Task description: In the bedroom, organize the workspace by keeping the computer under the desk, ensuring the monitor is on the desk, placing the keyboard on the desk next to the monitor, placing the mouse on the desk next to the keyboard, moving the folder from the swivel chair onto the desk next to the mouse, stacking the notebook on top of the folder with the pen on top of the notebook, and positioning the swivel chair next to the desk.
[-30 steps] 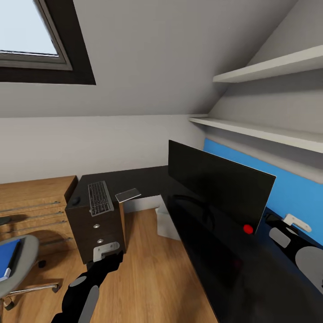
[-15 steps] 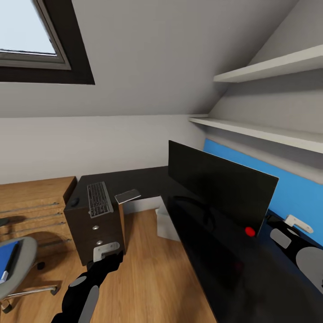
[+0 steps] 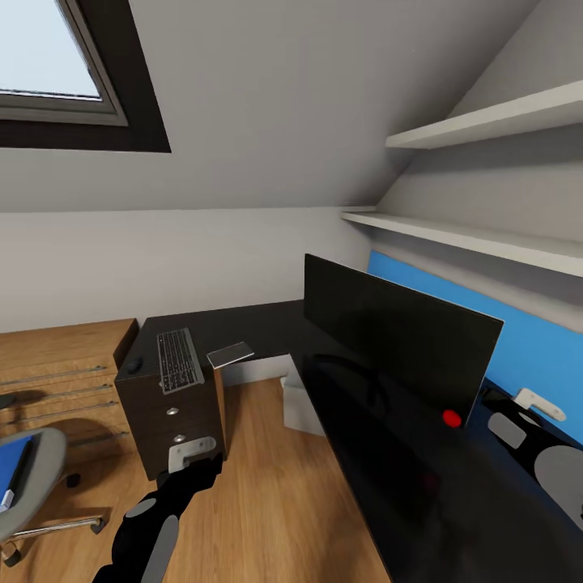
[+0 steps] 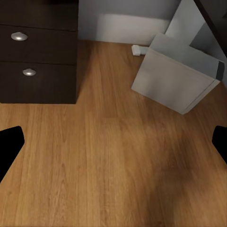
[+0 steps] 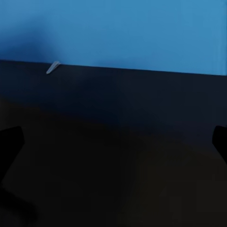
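The monitor (image 3: 401, 348) stands upright on the glossy black counter (image 3: 405, 478), and everything else is placed here against it. Beyond its far end, on the short wing of the counter, lies the keyboard (image 3: 179, 359), with the mouse (image 3: 134, 364) just beside it on the side away from the monitor and a thin grey rectangle, probably the notebook (image 3: 231, 354), on the nearer side. The light grey computer (image 4: 176, 80) sits on the wooden floor (image 4: 113, 165) below the monitor, under the counter's edge.

Farthest from the monitor, the swivel chair (image 3: 28, 486) carries the blue folder (image 3: 10, 470). I judge the folder light, flat and somewhat flexible; taking it by an edge overhanging the seat looks best. A dark strip lies on it, too small to identify.

The left gripper (image 4: 113, 144) hangs released over bare floor, its fingers spread wide. The right gripper (image 5: 113, 151) is likewise spread, holding nothing, above the counter by the blue wall panel (image 5: 113, 33).

The chair and folder are cut off by the picture edge. A small pale sliver (image 5: 53, 67) lies behind the monitor by the panel; it could be the pen, but I cannot tell.
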`<state>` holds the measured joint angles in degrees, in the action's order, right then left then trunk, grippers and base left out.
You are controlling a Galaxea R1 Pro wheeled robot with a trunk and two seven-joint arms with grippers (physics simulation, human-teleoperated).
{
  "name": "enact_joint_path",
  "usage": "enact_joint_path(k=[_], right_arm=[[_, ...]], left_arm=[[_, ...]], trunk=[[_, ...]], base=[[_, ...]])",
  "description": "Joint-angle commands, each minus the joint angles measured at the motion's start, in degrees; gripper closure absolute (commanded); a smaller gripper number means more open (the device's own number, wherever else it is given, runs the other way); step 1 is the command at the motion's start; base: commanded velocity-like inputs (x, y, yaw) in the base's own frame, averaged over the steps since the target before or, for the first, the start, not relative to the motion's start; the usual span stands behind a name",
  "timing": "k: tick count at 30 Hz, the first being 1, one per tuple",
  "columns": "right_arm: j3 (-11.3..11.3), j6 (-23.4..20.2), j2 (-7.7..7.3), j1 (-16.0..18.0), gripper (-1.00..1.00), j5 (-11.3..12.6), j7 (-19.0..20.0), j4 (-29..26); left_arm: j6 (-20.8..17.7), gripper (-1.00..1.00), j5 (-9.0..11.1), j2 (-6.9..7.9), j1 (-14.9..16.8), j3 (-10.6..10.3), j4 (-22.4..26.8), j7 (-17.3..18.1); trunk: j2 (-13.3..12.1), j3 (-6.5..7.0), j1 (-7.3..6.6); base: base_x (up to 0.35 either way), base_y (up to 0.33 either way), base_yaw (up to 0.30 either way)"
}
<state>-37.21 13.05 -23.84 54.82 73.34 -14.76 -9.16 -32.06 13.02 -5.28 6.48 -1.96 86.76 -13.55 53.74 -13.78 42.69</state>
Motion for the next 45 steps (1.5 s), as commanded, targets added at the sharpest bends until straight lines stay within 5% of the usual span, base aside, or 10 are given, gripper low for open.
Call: enact_joint_path(k=[1,20,34,45], right_arm=[[-0.5,0.1,-0.05,0.0,-1.0,0.5,-0.3,-0.1],[-0.7,0.2,-0.16,-0.1,-1.0,-0.4,8.4,1.2],[-0.9,0.2,-0.08,-0.3,-1.0,-4.6,10.5,1.7],[-1.4,0.1,0.34,-0.3,-1.0,-12.8,11.0,1.8]], left_arm=[[-0.2,-1.0,0.6,0.0,0.0,-0.1,0.1,-0.5],[-0.2,-1.0,0.6,0.0,0.0,-0.1,0.1,-0.5],[-0.2,-1.0,0.6,0.0,0.0,-0.1,0.1,-0.5],[-0.2,-1.0,0.6,0.0,0.1,-0.1,0.1,-0.5]], trunk=[[0.1,-0.08,0.01],[0.1,-0.08,0.01],[0.1,-0.08,0.01],[0.1,-0.08,0.01]], base=[[0.0,0.0,0.0],[0.0,0.0,0.0],[0.0,0.0,0.0],[0.0,0.0,0.0]])
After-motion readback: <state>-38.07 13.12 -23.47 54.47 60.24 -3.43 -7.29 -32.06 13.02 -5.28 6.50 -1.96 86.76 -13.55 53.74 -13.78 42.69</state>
